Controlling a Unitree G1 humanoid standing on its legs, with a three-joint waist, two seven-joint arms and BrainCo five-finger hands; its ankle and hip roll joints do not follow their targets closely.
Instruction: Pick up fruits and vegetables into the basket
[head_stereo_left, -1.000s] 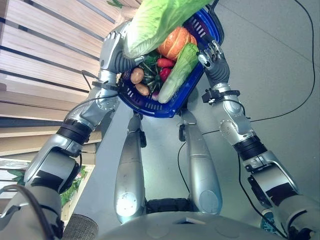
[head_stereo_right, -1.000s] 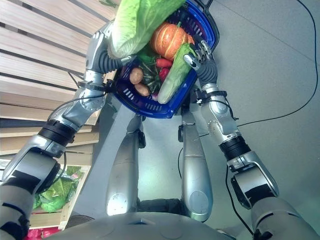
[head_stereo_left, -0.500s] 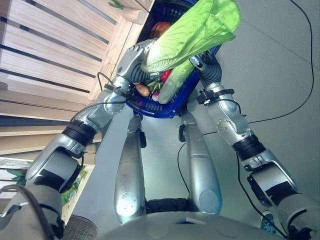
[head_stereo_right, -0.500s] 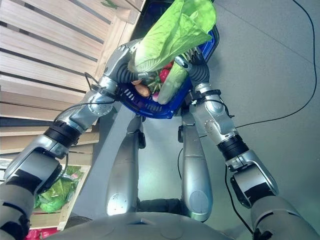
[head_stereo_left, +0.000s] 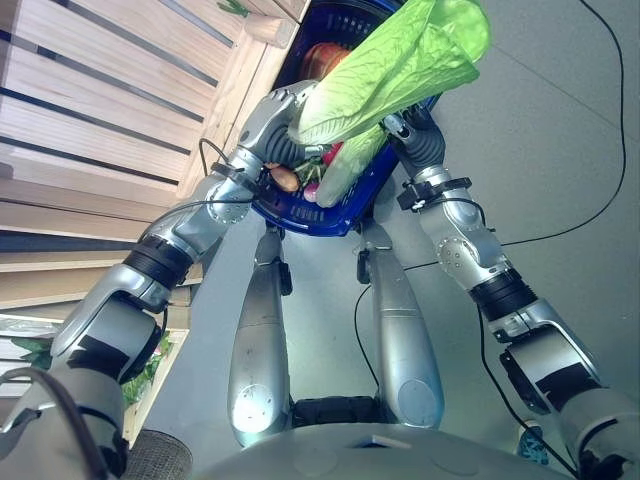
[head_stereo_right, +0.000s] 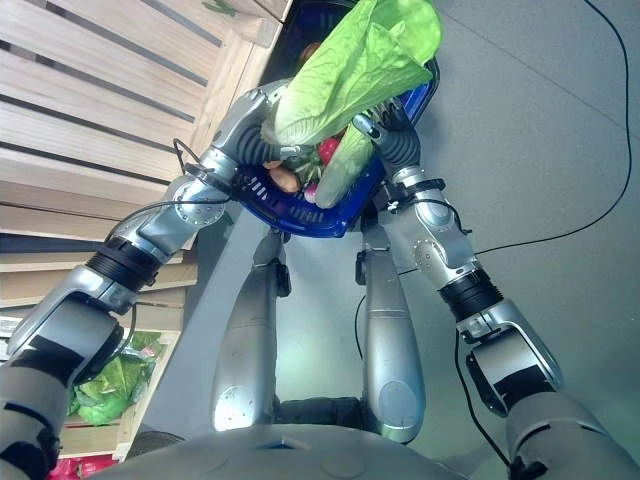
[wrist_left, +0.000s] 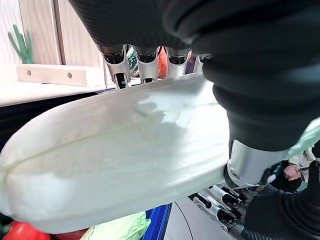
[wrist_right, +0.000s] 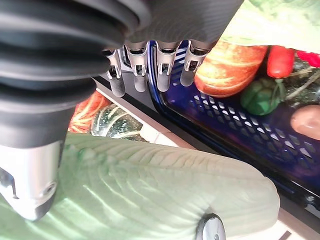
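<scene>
1. Blue plastic basket is hanging in front of you, loaded with a pumpkin, potatoes and other vegetables.
2. Your left hand is curling round a pale green cabbage above the basket.
3. Your right hand is sitting at the basket's rim beside a long green cabbage; it is open.

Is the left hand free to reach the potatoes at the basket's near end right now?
Probably not. The left hand is curled round the big lettuce held over the blue basket. The potatoes lie exposed just below it, but the hand must drop the lettuce first.
</scene>
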